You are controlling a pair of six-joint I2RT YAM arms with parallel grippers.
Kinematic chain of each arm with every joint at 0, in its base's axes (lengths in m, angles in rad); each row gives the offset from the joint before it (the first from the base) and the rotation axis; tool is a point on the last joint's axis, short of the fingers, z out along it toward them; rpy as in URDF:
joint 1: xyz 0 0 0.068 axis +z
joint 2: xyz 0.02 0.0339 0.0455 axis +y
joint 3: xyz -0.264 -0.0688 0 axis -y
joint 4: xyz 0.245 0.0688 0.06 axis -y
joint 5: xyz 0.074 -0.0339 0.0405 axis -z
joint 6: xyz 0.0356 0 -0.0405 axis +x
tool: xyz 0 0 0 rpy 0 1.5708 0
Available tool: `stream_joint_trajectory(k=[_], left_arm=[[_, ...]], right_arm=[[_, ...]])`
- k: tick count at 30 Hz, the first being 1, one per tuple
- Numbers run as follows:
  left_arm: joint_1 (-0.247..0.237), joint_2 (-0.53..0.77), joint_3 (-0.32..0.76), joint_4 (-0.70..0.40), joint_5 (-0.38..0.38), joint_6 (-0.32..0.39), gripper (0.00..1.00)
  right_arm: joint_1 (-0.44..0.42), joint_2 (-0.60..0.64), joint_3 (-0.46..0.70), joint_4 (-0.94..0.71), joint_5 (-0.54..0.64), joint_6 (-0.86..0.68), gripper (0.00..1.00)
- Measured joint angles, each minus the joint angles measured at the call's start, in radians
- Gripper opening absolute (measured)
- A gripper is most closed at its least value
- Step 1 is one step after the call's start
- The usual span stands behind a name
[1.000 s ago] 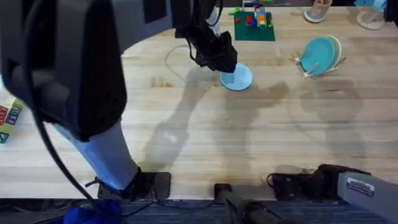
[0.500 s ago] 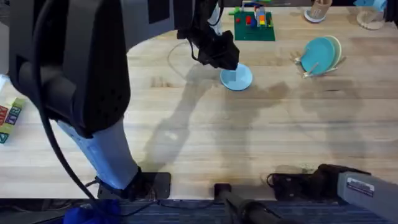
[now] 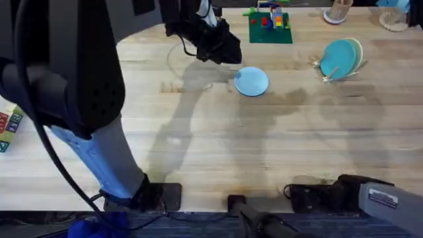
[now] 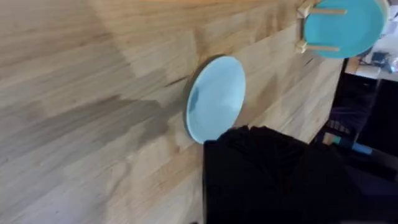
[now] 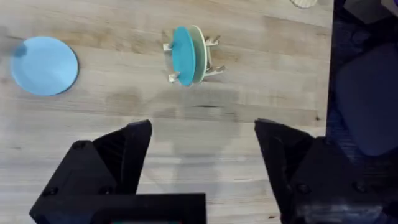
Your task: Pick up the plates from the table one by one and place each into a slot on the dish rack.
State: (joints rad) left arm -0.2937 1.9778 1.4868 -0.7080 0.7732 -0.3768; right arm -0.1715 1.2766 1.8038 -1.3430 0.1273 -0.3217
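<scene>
Jaws on my left gripper [image 3: 221, 49] are hidden, so I cannot tell their state; it hovers just beside the pale blue plate [image 3: 252, 81], which lies flat, well apart from the dish rack [image 3: 337, 63].

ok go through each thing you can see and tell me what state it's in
pale blue plate: flat on the table, free.
teal plate: upright in the dish rack.
cream plate: upright behind it.
left hand: beside the pale plate, holding nothing.
right hand: open, empty.
</scene>
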Motion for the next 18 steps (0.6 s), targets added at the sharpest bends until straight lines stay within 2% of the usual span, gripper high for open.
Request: stream_joint_trajectory(k=[3, 10, 18], left_arm=[[-0.002, 0.000, 0.000, 0.017, 0.021, 0.000, 0.043], [-0.052, 0.000, -0.014, 0.086, 0.029, 0.003, 0.043], [-0.039, 0.000, -0.104, 0.106, 0.067, 0.026, 0.043]], right_arm=[[0.000, 0.000, 0.000, 0.000, 0.000, 0.000, 0.996], [0.000, 0.000, 0.000, 0.000, 0.000, 0.000, 0.995], [0.000, 0.000, 0.000, 0.000, 0.000, 0.000, 0.995]])
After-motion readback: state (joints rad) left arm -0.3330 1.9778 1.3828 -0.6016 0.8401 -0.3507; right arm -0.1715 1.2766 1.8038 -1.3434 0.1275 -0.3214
